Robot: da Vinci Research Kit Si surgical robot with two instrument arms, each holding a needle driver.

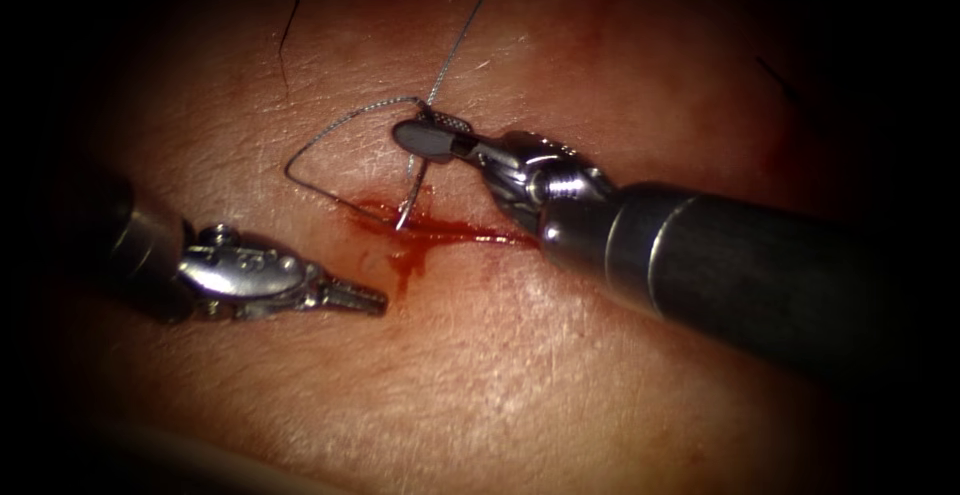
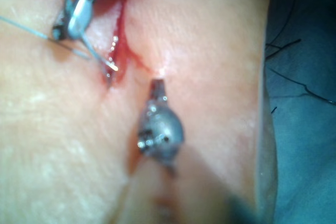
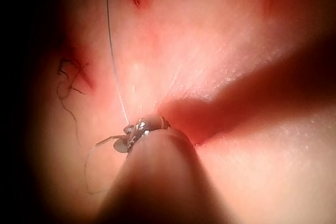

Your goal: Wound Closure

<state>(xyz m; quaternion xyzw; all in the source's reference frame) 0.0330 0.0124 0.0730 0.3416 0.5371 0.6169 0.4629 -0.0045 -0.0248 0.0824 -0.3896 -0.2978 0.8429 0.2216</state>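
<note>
Right jaws (image 1: 432, 138) clamp needle (image 1: 412, 187) near swaged end, tip down in cut (image 1: 440, 233); left tool (image 1: 352, 297) closed, empty, lower-left, nearer tip.

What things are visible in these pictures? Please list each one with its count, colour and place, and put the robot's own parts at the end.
tissue: one, pale pink, under everything.
cuts: several, dark red lines, the one being closed across the middle of the tissue, the others farther off.
red fluid: one patch, red, along the cut and running a little below it.
needle: one, silver, curved, held near its thread end, its tip down at the cut.
thread: one, grey, a loop on the left of the needle and a strand rising to the top edge.
dark thread ends: a few, black, at the upper left of the tissue.
right tool: one, silver on a dark shaft, above the cut, jaws shut on the needle.
left tool: one, silver, below and left of the cut, jaws shut, holding nothing.
</note>
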